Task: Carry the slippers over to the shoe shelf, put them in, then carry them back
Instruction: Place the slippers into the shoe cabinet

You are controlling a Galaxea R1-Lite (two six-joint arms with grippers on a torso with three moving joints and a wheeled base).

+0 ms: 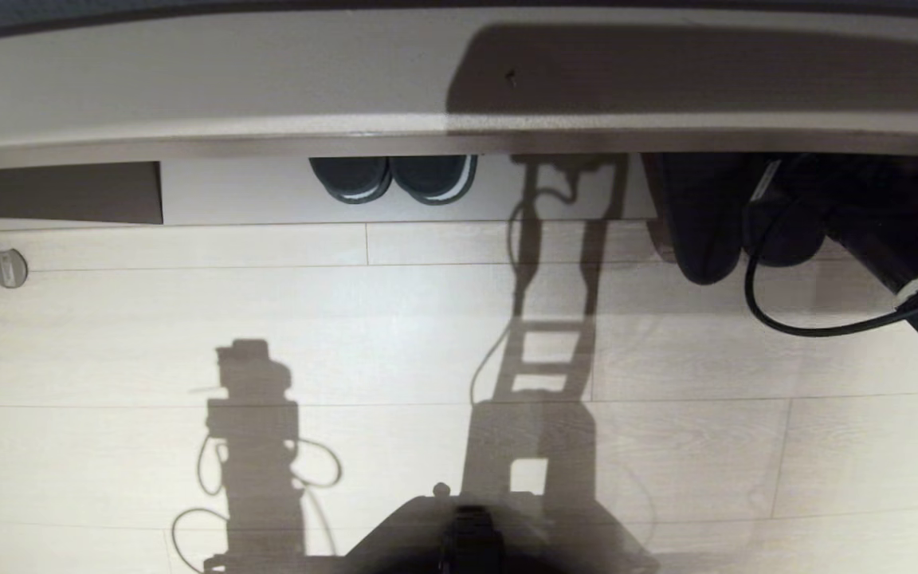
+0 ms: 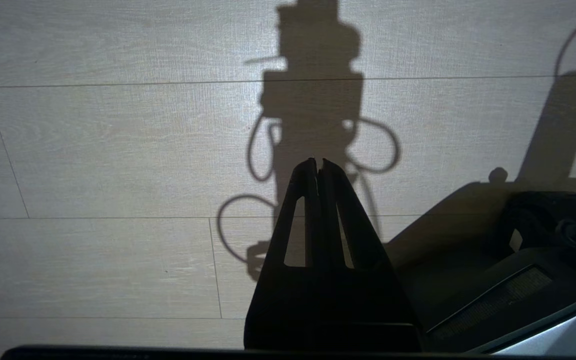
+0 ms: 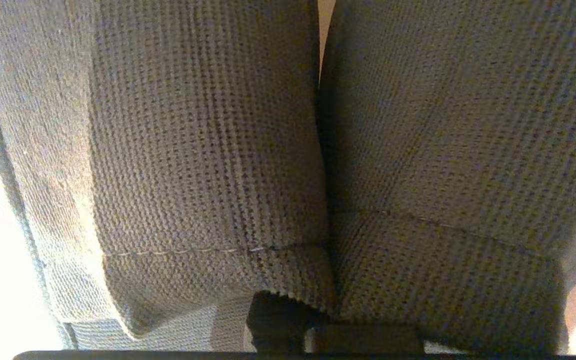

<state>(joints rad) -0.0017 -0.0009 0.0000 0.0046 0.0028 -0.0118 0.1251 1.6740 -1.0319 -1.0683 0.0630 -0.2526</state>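
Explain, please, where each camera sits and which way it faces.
Head view: looks down at the pale wood-plank floor and the low pale-laminate shoe shelf; the right arm shows at right.
Left wrist view: behind the shut left hand, facing the floor; the robot's base shows.
Right wrist view: close against the blue-grey textured fabric slippers that the right hand holds.
Shared: head and left wrist views show the same floor.

Pale wood-plank floor (image 1: 188, 335), brightly lit, hard shadows; round floor fitting (image 1: 8, 268); pale counter edge (image 1: 188, 88) above.
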